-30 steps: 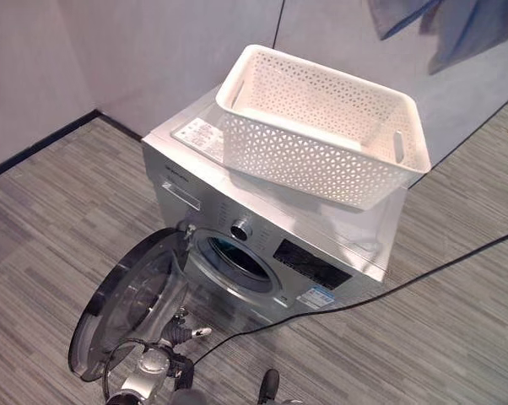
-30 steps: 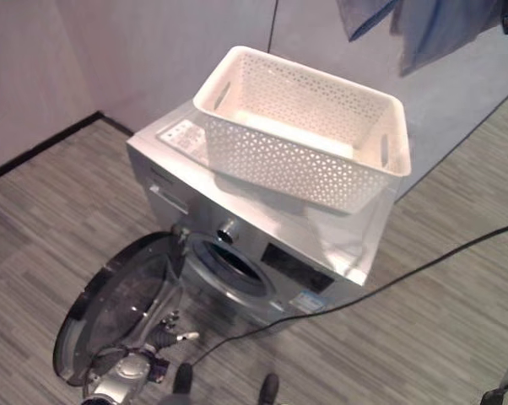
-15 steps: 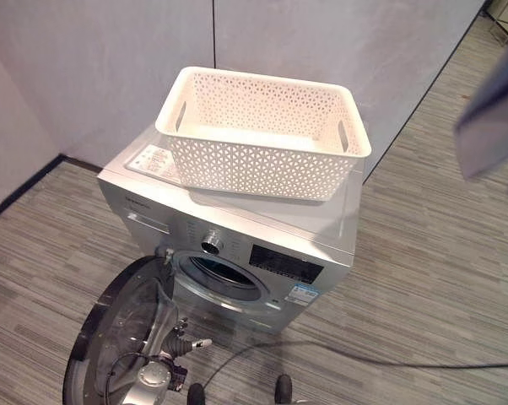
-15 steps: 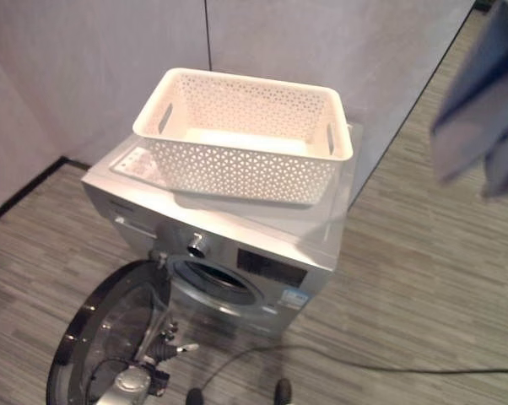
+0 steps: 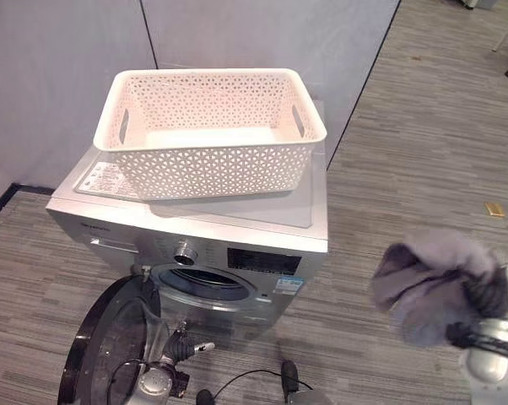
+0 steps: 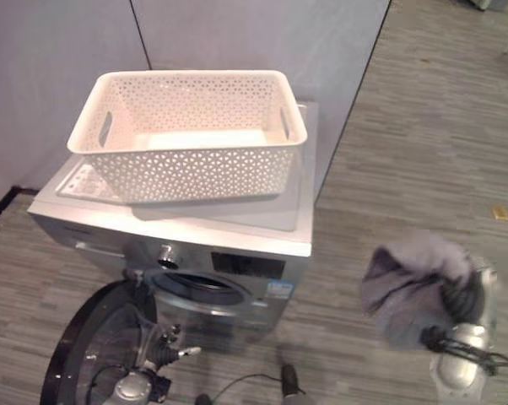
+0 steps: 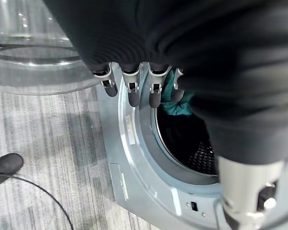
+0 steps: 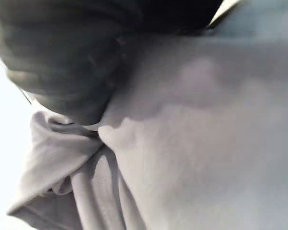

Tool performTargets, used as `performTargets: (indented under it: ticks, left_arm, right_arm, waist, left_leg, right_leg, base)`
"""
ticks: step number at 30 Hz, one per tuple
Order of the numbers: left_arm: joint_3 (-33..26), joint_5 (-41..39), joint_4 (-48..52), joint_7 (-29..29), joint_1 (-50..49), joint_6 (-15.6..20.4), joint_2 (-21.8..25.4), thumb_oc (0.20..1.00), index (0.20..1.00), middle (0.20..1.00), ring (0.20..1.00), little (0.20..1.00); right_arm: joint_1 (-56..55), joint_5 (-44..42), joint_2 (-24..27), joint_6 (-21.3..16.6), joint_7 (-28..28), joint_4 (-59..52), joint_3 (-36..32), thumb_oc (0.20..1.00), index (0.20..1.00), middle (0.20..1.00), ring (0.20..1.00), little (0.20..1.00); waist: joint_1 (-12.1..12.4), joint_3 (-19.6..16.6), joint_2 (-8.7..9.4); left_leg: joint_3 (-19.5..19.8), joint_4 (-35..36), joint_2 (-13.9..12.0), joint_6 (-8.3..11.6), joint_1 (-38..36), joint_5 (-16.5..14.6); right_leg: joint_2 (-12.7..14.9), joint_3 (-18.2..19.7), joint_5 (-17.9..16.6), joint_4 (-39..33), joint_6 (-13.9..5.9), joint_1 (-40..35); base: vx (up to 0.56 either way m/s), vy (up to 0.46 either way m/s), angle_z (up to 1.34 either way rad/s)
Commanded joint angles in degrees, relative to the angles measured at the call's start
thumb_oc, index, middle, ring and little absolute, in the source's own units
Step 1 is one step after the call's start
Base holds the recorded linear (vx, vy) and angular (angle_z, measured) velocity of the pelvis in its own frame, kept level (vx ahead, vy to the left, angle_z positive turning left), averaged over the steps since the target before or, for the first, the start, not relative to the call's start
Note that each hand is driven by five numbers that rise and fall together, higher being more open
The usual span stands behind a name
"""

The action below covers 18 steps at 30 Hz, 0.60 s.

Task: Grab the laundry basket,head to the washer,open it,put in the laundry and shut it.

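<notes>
Standing open at the lower left, the round dark-rimmed glass door [image 5: 110, 342] leaves the silver front-loading washer's [image 5: 237, 245] drum mouth [image 5: 205, 283] clear. The left hand [image 7: 134, 88] hovers beside that opening, fingers relaxed and straight. A teal cloth [image 7: 175, 98] lies inside. The white perforated plastic laundry basket [image 5: 208, 126] sits on top. Far right, the right hand [image 5: 482, 295] clutches a bunched grey garment [image 5: 427, 283], well apart from the drum; bare floor lies between.

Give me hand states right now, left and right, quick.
Left hand: open, fingers straight, holding nothing, by the washer opening.
Right hand: shut on a bunched grey garment, held right of the washer.
</notes>
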<state>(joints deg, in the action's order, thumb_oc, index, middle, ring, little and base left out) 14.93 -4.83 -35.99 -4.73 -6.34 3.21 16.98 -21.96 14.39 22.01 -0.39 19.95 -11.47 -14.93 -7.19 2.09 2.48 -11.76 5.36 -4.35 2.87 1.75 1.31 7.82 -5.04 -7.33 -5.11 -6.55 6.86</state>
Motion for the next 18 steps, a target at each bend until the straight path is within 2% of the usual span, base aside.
performTargets:
  ticks: [1,2,4,5,6,8,13,15,18]
  left_arm:
    - [0.88,-2.52,0.86,-0.31,3.68,3.58,2.11,1.000,1.000,1.000,1.000,1.000]
    - [2.53,-3.37,2.88,-0.52,4.28,4.12,2.37,1.000,1.000,1.000,1.000,1.000]
    - [4.56,-3.78,4.01,-0.87,5.94,4.46,2.52,1.000,1.000,1.000,1.000,1.000]
    - [4.46,-3.79,4.02,-0.88,5.99,4.45,2.57,1.000,1.000,1.000,1.000,1.000]
    - [6.51,-3.60,5.21,-1.50,7.91,4.66,2.68,1.000,1.000,1.000,1.000,1.000]
    - [8.33,-4.03,5.14,-2.42,10.34,4.99,2.33,1.000,1.000,1.000,1.000,1.000]
    - [10.76,-5.44,4.52,-4.78,14.39,5.72,1.39,1.000,1.000,1.000,1.000,1.000]
    - [12.86,-6.98,3.34,-5.42,16.75,6.12,0.61,1.000,1.000,1.000,1.000,1.000]
    - [13.76,-9.58,2.02,-5.30,18.26,5.81,-0.17,1.000,1.000,1.000,1.000,1.000]
  right_arm:
    - [6.40,-3.71,2.69,-3.16,-1.89,1.16,-0.30,0.200,0.200,0.200,0.200,0.200]
    - [7.26,-5.12,2.13,-2.99,-3.48,4.08,5.32,0.200,0.200,0.200,0.200,0.200]
    - [9.86,-7.26,1.19,-3.38,-4.45,7.34,11.43,0.200,0.200,0.200,0.200,0.200]
    - [10.15,-7.30,1.19,-3.55,-4.35,7.66,11.58,0.200,0.200,0.200,0.200,0.200]
    - [13.07,-8.83,0.35,-3.69,-5.28,10.85,17.49,0.200,0.200,0.200,0.200,0.200]
    - [17.32,-11.22,-1.37,-4.30,-5.54,15.17,24.00,0.200,0.200,0.200,0.200,0.200]
    - [22.79,-15.27,-4.19,-4.97,-6.70,21.16,34.24,0.200,0.200,0.200,0.200,0.200]
    - [27.22,-15.82,-5.35,-5.22,-6.74,24.21,39.61,0.200,0.200,0.200,0.200,0.200]
    - [31.42,-15.75,-6.39,-5.12,-5.78,25.77,41.99,0.200,0.200,0.200,0.200,0.200]
  waist:
    - [0.62,2.11,-1.15]
    - [0.89,3.66,-1.78]
    - [1.22,5.44,-2.36]
    - [1.15,5.46,-2.30]
    - [1.78,7.50,-2.76]
    - [2.54,9.69,-3.03]
    - [4.28,14.17,-3.13]
    - [5.41,17.14,-3.44]
    - [6.08,18.88,-3.65]
  left_leg:
    - [2.87,-0.36,-2.42,-0.46,1.23,-1.11]
    - [2.76,-0.36,-2.33,-0.39,1.76,-0.74]
    - [2.72,-0.36,-2.31,-0.30,2.81,-0.14]
    - [2.72,-0.36,-2.31,-0.30,2.88,-0.11]
    - [2.92,-0.36,-2.28,-0.22,3.89,0.50]
    - [3.15,-0.36,-2.33,-0.12,5.21,1.34]
    - [4.55,-0.85,-2.48,0.15,8.44,2.97]
    - [5.83,-0.89,-2.49,0.67,11.32,4.41]
    - [6.39,-0.91,-2.42,0.98,13.51,5.26]
  right_leg:
    - [1.79,-1.26,7.64,1.98,-2.86,-6.23]
    - [1.97,-1.17,7.39,2.04,-2.88,-5.53]
    - [2.12,-1.11,7.11,2.30,-2.75,-4.44]
    - [2.11,-1.09,7.12,2.35,-2.74,-4.34]
    - [2.22,-1.17,6.96,2.72,-2.62,-3.24]
    - [2.23,-1.33,6.74,3.25,-2.40,-1.92]
    - [2.33,-2.84,6.73,4.37,-1.88,0.14]
    - [2.41,-4.19,6.94,5.94,-1.46,2.44]
    - [2.46,-5.11,6.78,6.27,-1.29,4.00]
  base:
    - [-0.07,0.001,-0.03]
    - [-0.09,0.013,-0.01]
    - [-0.10,0.010,-0.03]
    - [-0.12,-0.002,-0.08]
    - [-0.12,0.001,-0.08]
    - [-0.14,-0.007,-0.07]
    - [-0.10,-0.030,0.03]
    - [-0.13,-0.029,0.34]
    - [-0.07,-0.003,0.32]
